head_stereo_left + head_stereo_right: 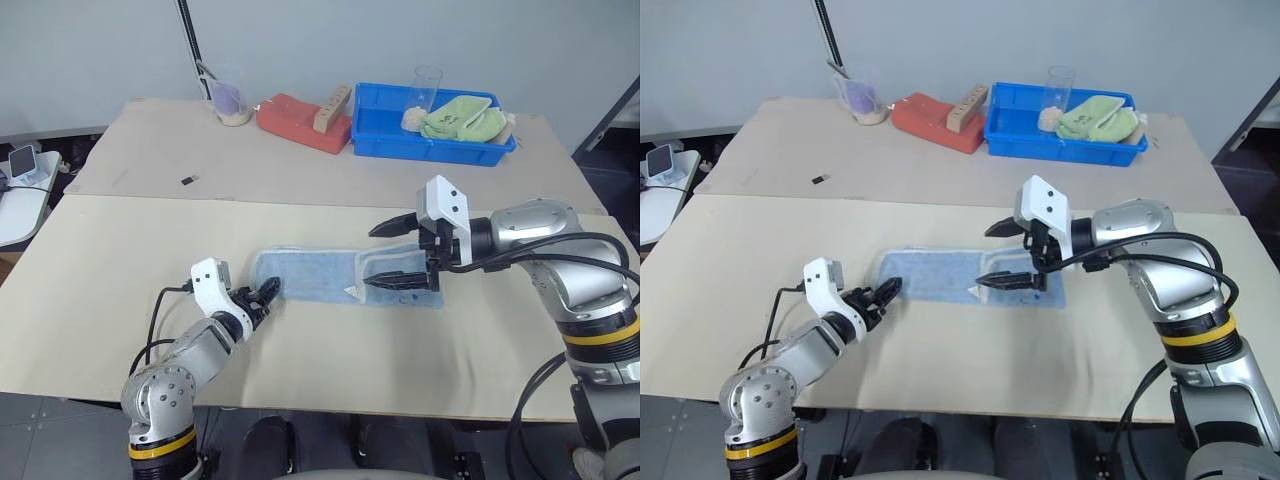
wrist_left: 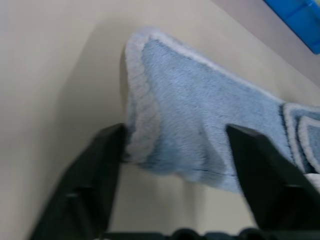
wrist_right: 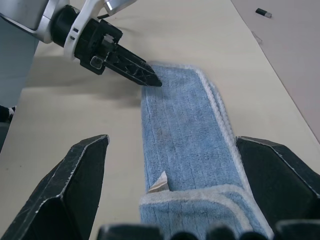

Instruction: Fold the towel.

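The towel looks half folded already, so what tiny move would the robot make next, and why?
Probably close the left gripper on the towel's near end: its open fingers already straddle that edge, while the right gripper hovers open above the folded-over end.

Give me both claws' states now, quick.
Left claw: fingers partly apart around the left end of the towel; not gripping it yet.
Right claw: open, above the towel's folded right end, holding nothing.
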You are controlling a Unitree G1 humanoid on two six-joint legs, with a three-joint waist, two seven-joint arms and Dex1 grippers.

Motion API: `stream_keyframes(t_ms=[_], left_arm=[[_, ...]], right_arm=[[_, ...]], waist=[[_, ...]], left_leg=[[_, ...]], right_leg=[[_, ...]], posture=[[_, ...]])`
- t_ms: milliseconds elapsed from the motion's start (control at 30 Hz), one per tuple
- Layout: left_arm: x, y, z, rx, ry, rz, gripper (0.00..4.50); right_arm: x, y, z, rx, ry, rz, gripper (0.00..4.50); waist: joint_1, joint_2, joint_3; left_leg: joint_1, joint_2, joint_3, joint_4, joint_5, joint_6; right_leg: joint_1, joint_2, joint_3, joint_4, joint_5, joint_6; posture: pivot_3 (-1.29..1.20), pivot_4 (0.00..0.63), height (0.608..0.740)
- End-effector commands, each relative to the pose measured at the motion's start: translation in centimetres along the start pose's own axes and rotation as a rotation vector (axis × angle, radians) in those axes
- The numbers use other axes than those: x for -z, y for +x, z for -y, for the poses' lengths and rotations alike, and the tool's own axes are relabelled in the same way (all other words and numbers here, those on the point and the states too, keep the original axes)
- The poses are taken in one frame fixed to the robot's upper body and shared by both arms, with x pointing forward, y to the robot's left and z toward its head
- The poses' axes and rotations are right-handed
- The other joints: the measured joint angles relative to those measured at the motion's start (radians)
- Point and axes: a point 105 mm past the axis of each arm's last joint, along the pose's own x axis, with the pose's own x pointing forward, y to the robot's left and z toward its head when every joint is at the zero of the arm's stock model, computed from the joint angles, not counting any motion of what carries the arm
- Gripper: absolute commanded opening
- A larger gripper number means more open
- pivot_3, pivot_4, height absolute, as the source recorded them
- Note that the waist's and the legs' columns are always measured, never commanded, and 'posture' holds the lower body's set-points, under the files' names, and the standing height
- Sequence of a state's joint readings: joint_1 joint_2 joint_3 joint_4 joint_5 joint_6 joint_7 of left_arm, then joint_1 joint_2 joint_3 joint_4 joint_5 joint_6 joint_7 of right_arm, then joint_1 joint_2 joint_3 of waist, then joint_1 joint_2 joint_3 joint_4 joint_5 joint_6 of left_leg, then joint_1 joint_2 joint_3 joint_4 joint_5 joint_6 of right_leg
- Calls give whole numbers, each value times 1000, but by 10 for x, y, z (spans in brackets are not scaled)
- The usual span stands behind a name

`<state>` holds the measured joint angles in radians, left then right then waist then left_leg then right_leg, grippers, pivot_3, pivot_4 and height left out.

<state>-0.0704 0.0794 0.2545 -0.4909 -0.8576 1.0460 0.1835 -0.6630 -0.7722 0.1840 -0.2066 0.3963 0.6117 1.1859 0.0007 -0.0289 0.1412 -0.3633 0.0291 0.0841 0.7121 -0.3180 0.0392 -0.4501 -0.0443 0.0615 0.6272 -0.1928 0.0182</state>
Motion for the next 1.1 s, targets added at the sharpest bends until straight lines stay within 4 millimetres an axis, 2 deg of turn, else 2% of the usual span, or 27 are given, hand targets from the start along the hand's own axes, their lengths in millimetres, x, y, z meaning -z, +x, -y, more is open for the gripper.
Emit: stream_keyframes(t_ms=[33, 100, 133, 300, 400, 433, 533, 567, 667, 767, 900, 1033, 1100], left_arm=[[2, 3, 5, 12, 5, -15, 1317], [-2, 5, 7, 24, 14, -10, 328], [-4, 6, 8, 31, 24, -6, 33], [-32, 12, 21, 111, 151, 49, 33], [-44, 14, 42, 229, 284, 43, 33], [-43, 14, 55, 303, 335, 20, 33], [-36, 13, 85, 473, 432, -45, 33], [-29, 16, 105, 574, 472, -77, 33], [-10, 23, 148, 779, 559, -141, 33], [5, 30, 177, 913, 599, -175, 33], [21, 42, 196, 993, 667, -176, 33], [32, 48, 199, 1018, 721, -171, 33], [33, 47, 201, 1040, 726, -163, 754]], right_arm=[[-15, -13, 5, 39, -65, 21, 4500], [-14, -16, 5, 47, -65, 15, 4500], [-14, -18, 5, 54, -65, 11, 4500], [-8, -39, 7, 101, -50, -36, 4500], [-3, -54, 5, 130, -36, -79, 4500], [-1, -62, 4, 146, -27, -97, 4500], [3, -78, 0, 187, -5, -141, 4500], [5, -88, -2, 220, 13, -164, 4500], [10, -108, -12, 285, 54, -213, 4500], [13, -116, -21, 325, 80, -239, 4500], [14, -116, -29, 362, 96, -248, 4500], [14, -118, -34, 388, 113, -253, 4500], [15, -118, -35, 400, 118, -253, 4500]], waist=[[0, 0, 0], [0, 0, 0], [-1, 0, 0], [1, 0, 0], [1, 0, 0], [1, 0, 0], [4, 0, 0], [4, 0, 0], [16, 0, 0], [11, 0, 0], [-5, 0, 0], [-12, 0, 0], [-13, 0, 0]], left_leg=[[0, 0, 0, 0, 0, 0], [0, 0, 0, 0, 0, 0], [0, 0, 0, 0, 0, 0], [-1, 0, 0, 0, 0, 0], [-1, 0, -1, 0, 0, 0], [-1, 0, -1, -1, 0, 0], [-2, -1, -1, -1, 0, 0], [-2, -1, 0, -1, 0, 0], [-5, -2, 0, 0, 0, 0], [-5, -3, 0, 0, 0, 0], [-6, -3, -1, -1, 0, 1], [-6, -2, -2, -2, 0, 1], [-6, -2, -2, -2, 0, 1]], right_leg=[[0, 0, 0, 0, 0, 0], [0, 0, 0, 0, 0, 0], [0, 0, 0, 0, 0, 0], [0, 1, 0, -1, 0, 0], [0, 1, -1, -1, 0, 0], [0, 1, -1, -1, 0, 0], [-1, 0, -1, -3, 0, 0], [-1, 0, -1, -3, 0, 0], [-1, 0, -2, -4, 0, 0], [0, 0, -1, -5, 0, 1], [0, 2, 2, -4, -1, 2], [0, 3, 3, -3, -2, 2], [0, 3, 3, -3, -2, 2]], posture=[[0, 150, 717], [0, 150, 717], [0, 150, 717], [0, 150, 717], [0, 150, 717], [0, 150, 717], [0, 150, 717], [0, 150, 717], [0, 150, 717], [0, 150, 717], [0, 150, 717], [0, 150, 717], [0, 150, 717]])
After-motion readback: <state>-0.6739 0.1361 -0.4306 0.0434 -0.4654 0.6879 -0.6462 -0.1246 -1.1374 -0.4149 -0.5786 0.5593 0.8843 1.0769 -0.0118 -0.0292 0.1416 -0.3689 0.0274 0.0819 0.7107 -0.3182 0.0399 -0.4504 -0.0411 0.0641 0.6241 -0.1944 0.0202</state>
